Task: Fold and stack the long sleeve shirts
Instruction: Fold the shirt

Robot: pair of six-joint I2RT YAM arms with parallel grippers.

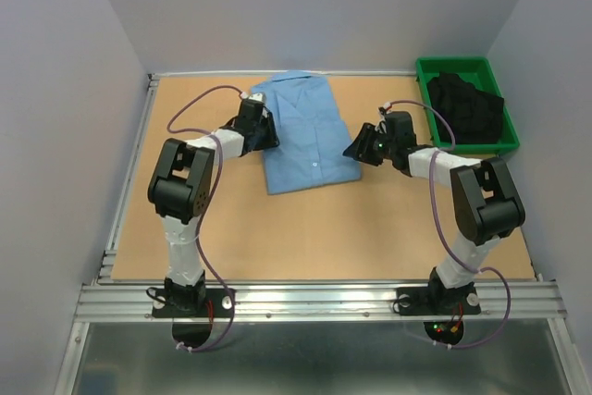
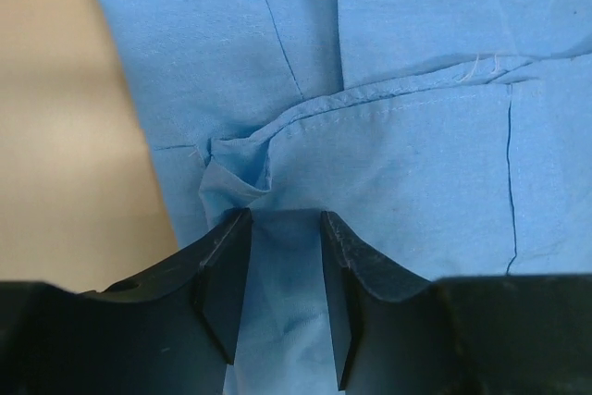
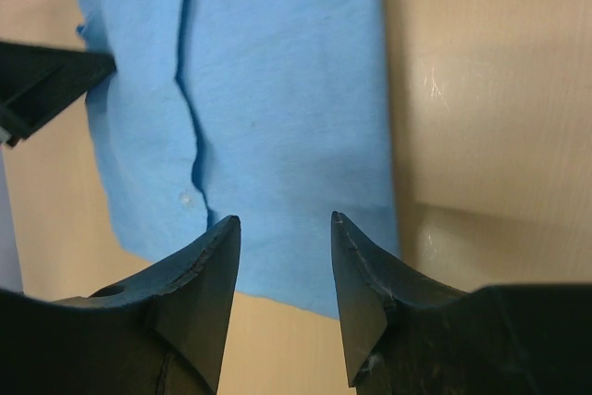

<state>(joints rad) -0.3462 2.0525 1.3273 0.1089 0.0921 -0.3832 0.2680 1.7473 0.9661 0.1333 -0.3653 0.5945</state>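
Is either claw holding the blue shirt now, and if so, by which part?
Nothing is held. The left claw and the right claw stand open over opposite side edges of the folded shirt.

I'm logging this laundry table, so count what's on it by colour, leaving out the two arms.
Light blue: 1, the shirt
Green: 1, the bin
Black: 1, the heap of cloth in the bin; how many garments it holds cannot be told
Total: 3
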